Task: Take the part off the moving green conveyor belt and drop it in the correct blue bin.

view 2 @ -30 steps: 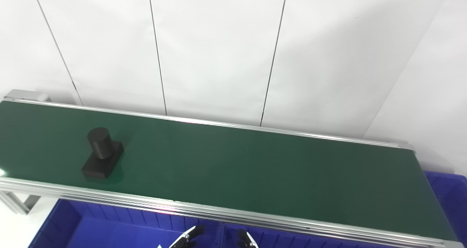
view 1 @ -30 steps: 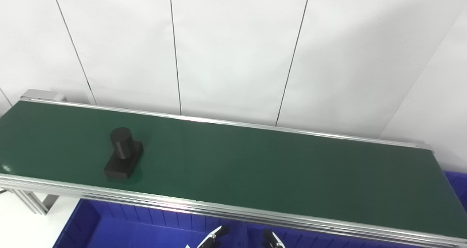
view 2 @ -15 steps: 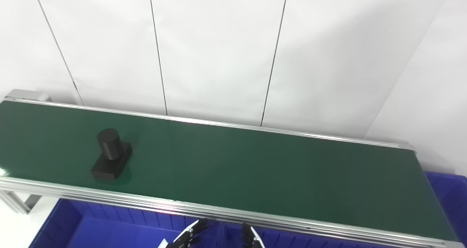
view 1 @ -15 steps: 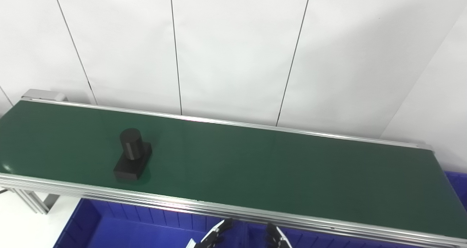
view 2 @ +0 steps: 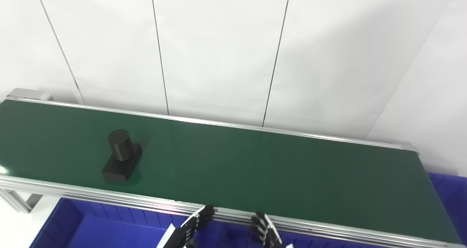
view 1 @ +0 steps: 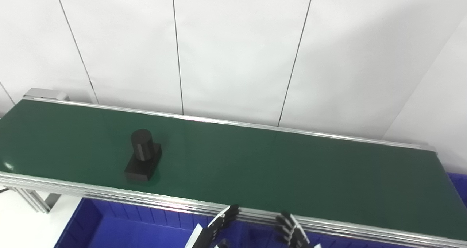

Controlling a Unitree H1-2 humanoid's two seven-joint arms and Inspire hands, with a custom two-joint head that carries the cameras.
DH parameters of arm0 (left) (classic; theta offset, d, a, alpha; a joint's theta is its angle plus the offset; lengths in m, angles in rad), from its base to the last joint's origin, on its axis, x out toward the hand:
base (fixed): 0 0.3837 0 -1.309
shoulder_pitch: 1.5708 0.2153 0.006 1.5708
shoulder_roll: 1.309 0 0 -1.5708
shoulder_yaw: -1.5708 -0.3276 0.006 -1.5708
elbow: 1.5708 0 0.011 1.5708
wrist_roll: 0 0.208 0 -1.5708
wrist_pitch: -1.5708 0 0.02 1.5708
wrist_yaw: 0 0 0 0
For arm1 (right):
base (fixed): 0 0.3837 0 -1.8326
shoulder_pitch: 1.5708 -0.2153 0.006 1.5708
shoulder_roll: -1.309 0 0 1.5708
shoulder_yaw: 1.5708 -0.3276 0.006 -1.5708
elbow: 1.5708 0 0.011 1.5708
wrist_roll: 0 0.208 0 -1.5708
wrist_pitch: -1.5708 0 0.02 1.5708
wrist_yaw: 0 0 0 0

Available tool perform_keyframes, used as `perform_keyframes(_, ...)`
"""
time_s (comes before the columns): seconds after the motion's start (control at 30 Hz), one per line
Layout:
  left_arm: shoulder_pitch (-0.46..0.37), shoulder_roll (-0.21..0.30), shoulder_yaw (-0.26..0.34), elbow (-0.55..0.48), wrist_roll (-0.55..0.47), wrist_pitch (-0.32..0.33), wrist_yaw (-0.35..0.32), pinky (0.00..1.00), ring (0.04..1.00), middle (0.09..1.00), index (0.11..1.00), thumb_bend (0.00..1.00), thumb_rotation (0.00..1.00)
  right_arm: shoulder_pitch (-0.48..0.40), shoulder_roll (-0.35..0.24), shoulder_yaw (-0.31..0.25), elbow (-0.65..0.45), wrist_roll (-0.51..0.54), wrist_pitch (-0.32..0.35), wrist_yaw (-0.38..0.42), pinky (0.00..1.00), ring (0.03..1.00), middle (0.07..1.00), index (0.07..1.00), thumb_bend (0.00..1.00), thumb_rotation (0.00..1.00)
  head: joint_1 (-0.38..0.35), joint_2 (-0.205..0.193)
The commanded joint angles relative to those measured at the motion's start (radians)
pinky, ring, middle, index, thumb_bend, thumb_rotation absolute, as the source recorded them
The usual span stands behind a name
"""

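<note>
Two robot hands show at the bottom edge, in front of a long green conveyor belt [view 1: 255, 167] that runs left to right against a white panelled wall. Only the dark fingers of the left hand [view 1: 219, 224] and the right hand [view 1: 292, 231] are visible, reaching up to the belt's near metal rail. On both hands the fingers look spread apart and hold nothing, though the palms are cut off by the frame.

One black part [view 1: 143, 156] sits on the left portion of the belt, well apart from both hands. It is a short upright cylinder on a flat rectangular base, standing closer to the near rail than the far one.

Blue bins [view 1: 120, 229] lie below the near rail, and another blue bin [view 2: 447, 189] shows past the belt's right end.

Judging from this, the step in hand is readying a catch. To do it well, the nearer left hand should rise over the rail and wait ahead of the part. Closing around the cylinder looks the surest grip. Grabbing late risks knocking it over.
</note>
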Motion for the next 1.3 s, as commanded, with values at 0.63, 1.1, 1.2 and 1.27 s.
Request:
perform_keyframes(0.63, -0.019, -0.034, -0.054, -0.022, -0.028, -0.042, 0.039, 0.91, 0.947, 0.918, 0.918, 0.82, 1.0, -0.101, -0.002, -0.101, -0.27, 0.022, -0.05, 0.12, 0.75, 0.806, 0.856, 0.909, 0.92, 0.96, 0.007, 0.018)
perform_keyframes(1.1, -0.011, -0.028, -0.042, -0.025, -0.038, -0.042, 0.009, 0.92, 0.95, 0.917, 0.915, 0.82, 1.0, -0.276, 0.015, -0.17, -0.136, -0.012, -0.049, 0.101, 0.75, 0.809, 0.863, 0.897, 0.8, 0.93, 0.009, 0.034)
perform_keyframes(1.2, -0.007, -0.024, -0.038, -0.031, -0.033, -0.042, 0.007, 0.91, 0.944, 0.913, 0.916, 0.84, 1.0, -0.311, 0.025, -0.182, -0.101, -0.017, -0.045, 0.097, 0.75, 0.805, 0.861, 0.895, 0.79, 0.92, 0.016, 0.038)
perform_keyframes(1.27, -0.002, -0.021, -0.036, -0.037, -0.031, -0.042, 0.006, 0.92, 0.943, 0.91, 0.918, 0.84, 1.0, -0.329, 0.03, -0.187, -0.08, -0.014, -0.041, 0.1, 0.75, 0.807, 0.861, 0.894, 0.8, 0.92, 0.017, 0.038)
